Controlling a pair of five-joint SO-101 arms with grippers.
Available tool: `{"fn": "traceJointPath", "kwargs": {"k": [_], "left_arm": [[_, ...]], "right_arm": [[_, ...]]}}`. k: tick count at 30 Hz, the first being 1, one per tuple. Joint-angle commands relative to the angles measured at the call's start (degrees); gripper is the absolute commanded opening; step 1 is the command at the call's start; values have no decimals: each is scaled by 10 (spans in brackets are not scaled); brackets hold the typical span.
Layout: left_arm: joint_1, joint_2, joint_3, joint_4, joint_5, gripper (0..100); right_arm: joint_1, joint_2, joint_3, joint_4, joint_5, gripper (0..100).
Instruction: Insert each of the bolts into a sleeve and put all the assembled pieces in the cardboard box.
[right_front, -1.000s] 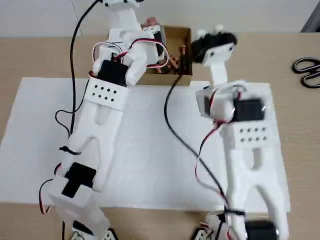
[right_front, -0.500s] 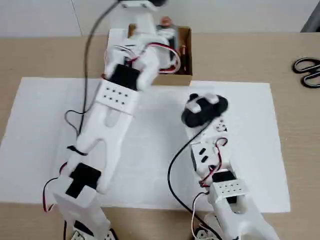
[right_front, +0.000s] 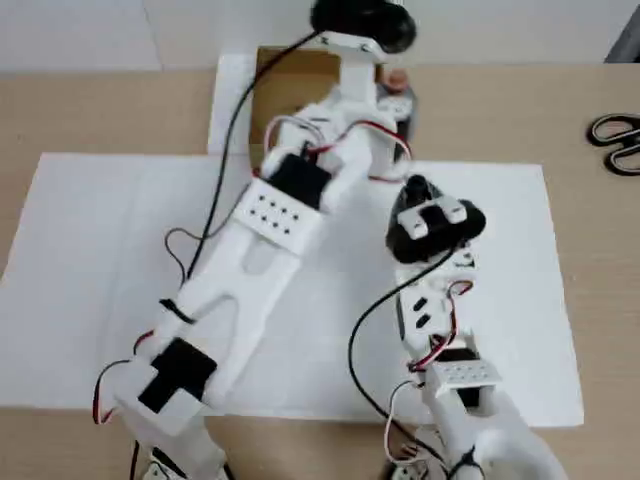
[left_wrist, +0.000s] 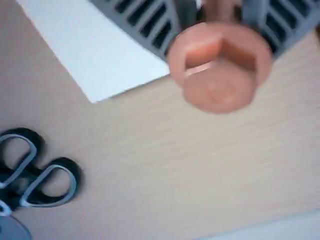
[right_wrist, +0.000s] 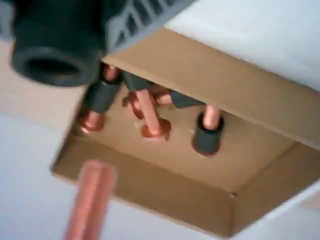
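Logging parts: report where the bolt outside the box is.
The bolt sits in the left end effector, over table just right of the cardboard box in the high view.

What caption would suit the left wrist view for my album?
A copper bolt held over the wooden table, scissors lying nearby.

A light wood bench (right_front: 90, 105) spans the high view, its grain running side to side. A large white sheet (right_front: 70, 270) covers most of its middle, lying flat; a smaller white piece (right_front: 228, 105) juts out past the sheet's far edge. Black-handled scissors (right_front: 615, 143) lie on bare wood near the bench's right edge, well apart from the sheet; the left wrist view shows them (left_wrist: 35, 172) beyond the sheet's corner (left_wrist: 95, 75). Beyond the bench's far edge is a pale surface (right_front: 90, 30) with faint seams, wall or floor unclear. The light is soft and even.
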Motion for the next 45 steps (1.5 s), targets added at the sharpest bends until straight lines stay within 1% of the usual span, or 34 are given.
{"fn": "traceJointPath", "kwargs": {"k": [1,4,8,11,13,18,22,31,45], "left_arm": [[6,-65,-3,-18,0,5],[23,-69,15,-27,0,5],[24,-72,29,-60,0,5],[32,-71,30,-89,0,5],[36,-71,30,-103,0,5],[37,-67,30,-104,0,5],[37,-66,30,-104,0,5],[54,-61,75,-133,1,5],[52,-59,73,-141,1,5]], "right_arm": [[14,34,-58,-16,-7,3],[13,69,-78,-42,-7,3],[14,102,-82,-102,-8,3],[16,116,-80,-159,-38,3],[16,122,-80,-175,-52,3],[16,134,-84,-182,-55,3],[18,141,-84,-204,-90,4],[17,181,-124,-204,-91,4],[5,190,-127,-205,-88,4]]}}
